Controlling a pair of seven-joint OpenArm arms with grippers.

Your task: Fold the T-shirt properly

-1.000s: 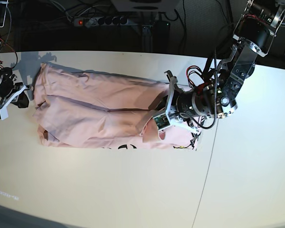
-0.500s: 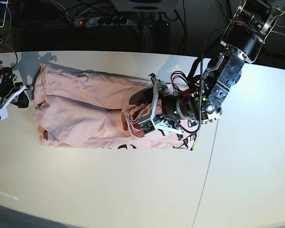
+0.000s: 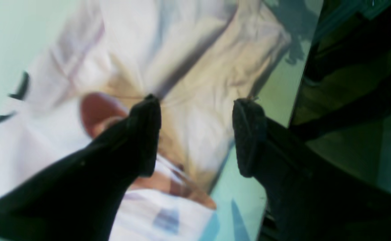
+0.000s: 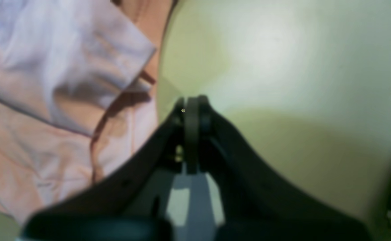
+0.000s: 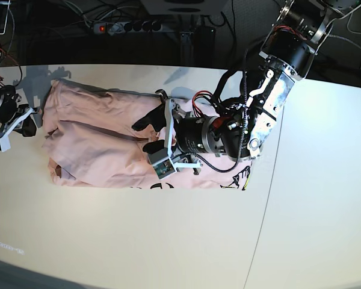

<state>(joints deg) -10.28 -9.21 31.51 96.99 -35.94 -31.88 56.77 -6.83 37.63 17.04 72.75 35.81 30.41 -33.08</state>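
Smooth, matte cream tabletop (image 5: 168, 241) fills most of the base view, with a dark backdrop of cables and a power strip (image 5: 123, 26) along its far edge. On the table lies the T-shirt (image 5: 96, 144), soft pale pink cotton gathered into a long, rumpled band with rounded folds and shadowed creases; fragments of black lettering peek out along its near edge. Above the middle of the cloth hangs the left gripper (image 5: 147, 133), a bulky black and metal assembly trailing red and black wires. In the left wrist view its two dark, rubbery-looking fingers (image 3: 145, 134) stand wide apart with only wrinkled pink fabric visible between them, and nothing is clamped; whether a fingertip brushes the cloth cannot be told through the blur. At the table's edge, beside the end of the shirt, sits the right gripper (image 5: 18, 126). Its wrist view shows the black curved fingers (image 4: 192, 134) pressed flat together, empty, over bare table, with a hemmed fold of the pink cloth lying just beside them.
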